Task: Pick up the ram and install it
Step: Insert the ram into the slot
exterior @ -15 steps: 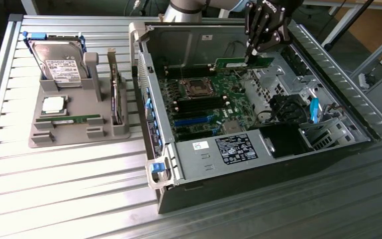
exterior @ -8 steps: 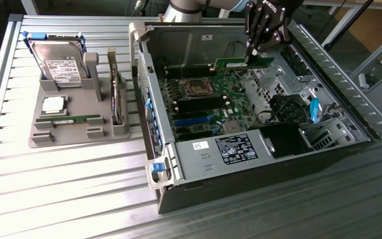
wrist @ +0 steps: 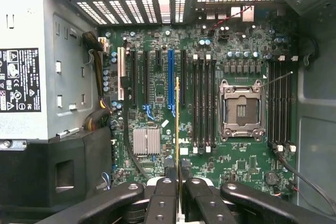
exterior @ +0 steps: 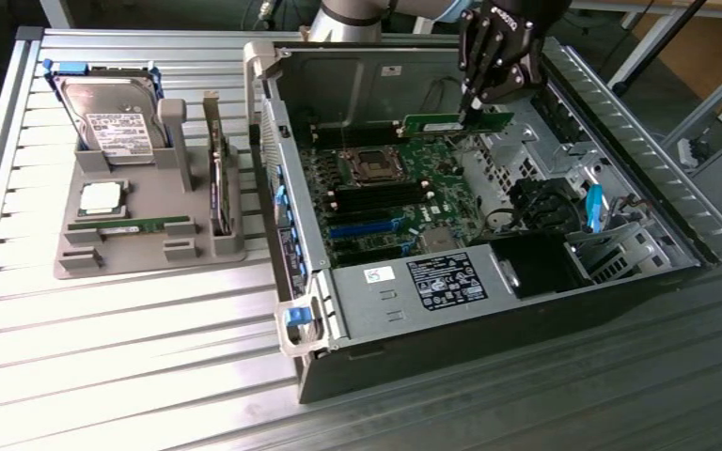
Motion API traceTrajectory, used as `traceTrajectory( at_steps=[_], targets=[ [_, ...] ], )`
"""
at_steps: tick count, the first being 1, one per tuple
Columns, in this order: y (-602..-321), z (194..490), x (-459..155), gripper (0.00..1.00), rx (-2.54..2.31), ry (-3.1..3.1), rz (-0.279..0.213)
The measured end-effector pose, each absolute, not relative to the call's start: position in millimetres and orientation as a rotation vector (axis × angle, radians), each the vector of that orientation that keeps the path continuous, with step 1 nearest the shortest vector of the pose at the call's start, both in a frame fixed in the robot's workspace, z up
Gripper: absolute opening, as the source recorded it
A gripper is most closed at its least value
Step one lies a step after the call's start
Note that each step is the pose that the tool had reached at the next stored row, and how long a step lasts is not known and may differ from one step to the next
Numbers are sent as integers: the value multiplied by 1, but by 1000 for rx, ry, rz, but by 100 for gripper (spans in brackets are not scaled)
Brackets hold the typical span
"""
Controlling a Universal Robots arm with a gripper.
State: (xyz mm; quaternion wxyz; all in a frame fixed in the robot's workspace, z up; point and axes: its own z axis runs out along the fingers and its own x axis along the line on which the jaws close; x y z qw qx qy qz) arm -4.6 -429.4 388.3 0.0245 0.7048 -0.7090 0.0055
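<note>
The ram [exterior: 453, 125] is gripped edge-on between the closed fingers of the gripper [exterior: 476, 110] and is held over the motherboard [wrist: 236, 166], inside the open computer case [exterior: 662, 216]. A second stick [exterior: 129, 225] is seen on the tray [exterior: 135, 268].

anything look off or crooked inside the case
Nothing stands out. The pincer holds the ram stick above the motherboard, not yet in a slot; nothing looks bent or spilled.
</note>
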Motion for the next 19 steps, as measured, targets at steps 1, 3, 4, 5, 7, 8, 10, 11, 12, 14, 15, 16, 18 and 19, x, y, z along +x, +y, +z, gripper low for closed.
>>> traceTrajectory(
  at_steps=[1,3,4,5,7,8,10,11,12,14,15,16,18,19],
  targets=[
    [-429,388,-5,12,2180,-2193,17],
    [-429,388,-5,12,2180,-2193,17],
    [-429,387,-5,12,2180,-2193,17],
    [-429,387,-5,12,2180,-2193,18],
    [-429,385,-5,12,2179,-2192,19],
    [-429,384,-5,12,2179,-2192,19],
    [-429,383,-5,12,2179,-2192,19],
    [-429,383,-5,12,2179,-2192,19],
    [-429,383,-5,12,2179,-2192,19],
    [-429,382,-5,12,2179,-2192,19],
    [-429,382,-5,12,2179,-2192,19],
    [-429,382,-5,12,2179,-2192,19],
    [-429,382,-5,12,2179,-2192,19],
    [-429,381,-5,12,2179,-2192,19]
  ],
)
